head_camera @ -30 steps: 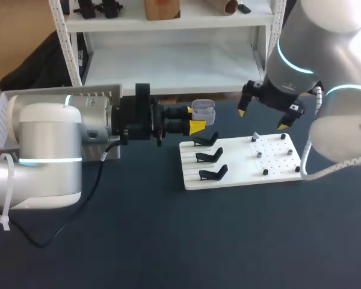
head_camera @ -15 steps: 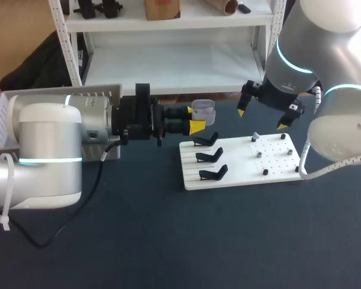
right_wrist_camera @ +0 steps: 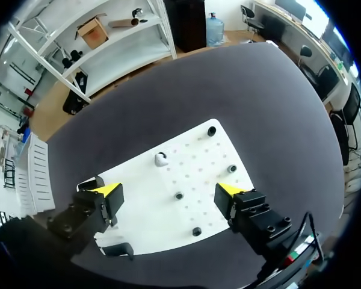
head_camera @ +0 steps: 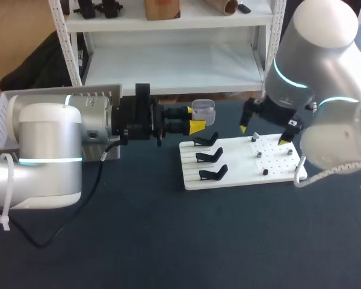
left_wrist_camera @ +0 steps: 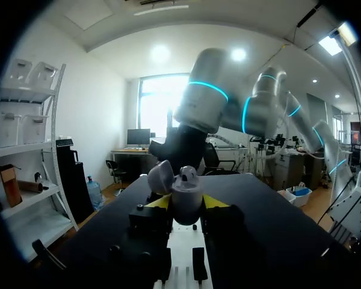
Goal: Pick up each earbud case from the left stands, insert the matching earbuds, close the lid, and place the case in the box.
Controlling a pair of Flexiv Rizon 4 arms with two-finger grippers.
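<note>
Earbud case, lid open, is clamped in the left gripper just off the white board's far-left corner. The right gripper hangs wide open over the earbud.

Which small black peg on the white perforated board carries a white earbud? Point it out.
The far-row peg nearest the black stands: it is capped by a white earbud; the other pegs are bare black.

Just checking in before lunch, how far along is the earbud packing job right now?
Done: the pale open-lidded earbud case is off the black stands, all three empty. In hand: left gripper holds it. Left: the open right gripper hovers over a small white earbud; inserting, closing, boxing remain.
</note>
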